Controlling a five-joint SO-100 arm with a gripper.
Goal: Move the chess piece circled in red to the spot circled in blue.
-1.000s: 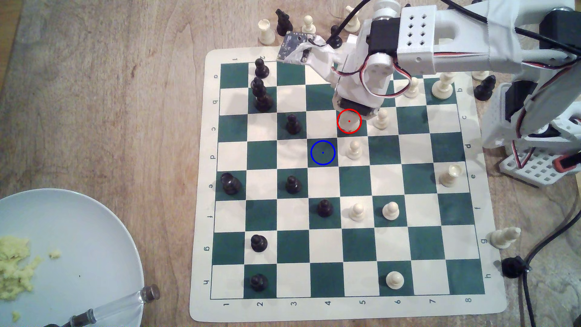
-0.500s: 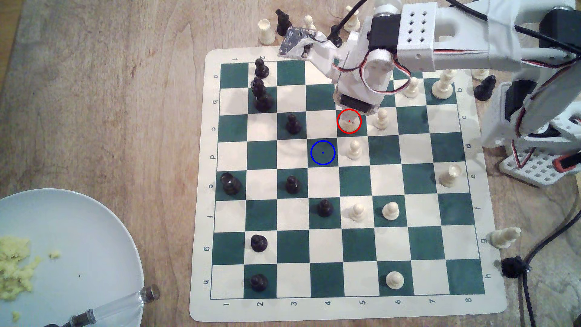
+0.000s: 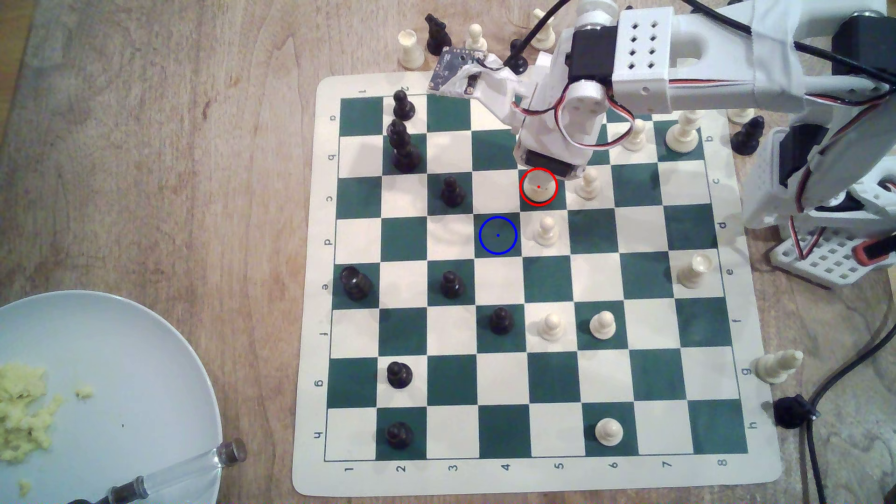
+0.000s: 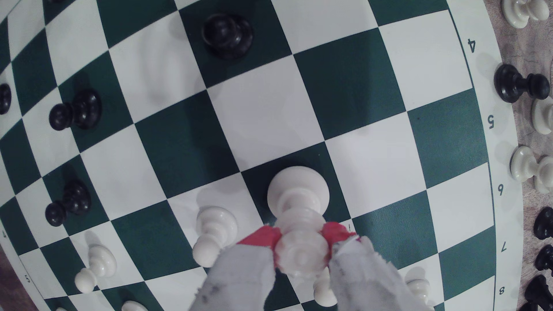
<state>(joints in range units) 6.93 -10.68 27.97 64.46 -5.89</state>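
The hand (image 4: 302, 239) is closed on the chess piece (image 4: 299, 194), its red-padded fingers (image 4: 263, 236) pressing either side of the notched crown. The piece's broad base sits on the red-ringed dark green square of the board (image 3: 310, 291), which lies on the wooden counter (image 3: 169, 169). The spot (image 3: 498, 235), ringed in blue, is the green square diagonally next to it, toward the exterior view's lower left, just beside a cream pawn (image 3: 546, 230).

Glossy plastic chess piece (image 4: 298, 191); smooth matt board (image 3: 795, 465); grainy wooden table (image 3: 169, 145); glossy plate (image 3: 145, 349)
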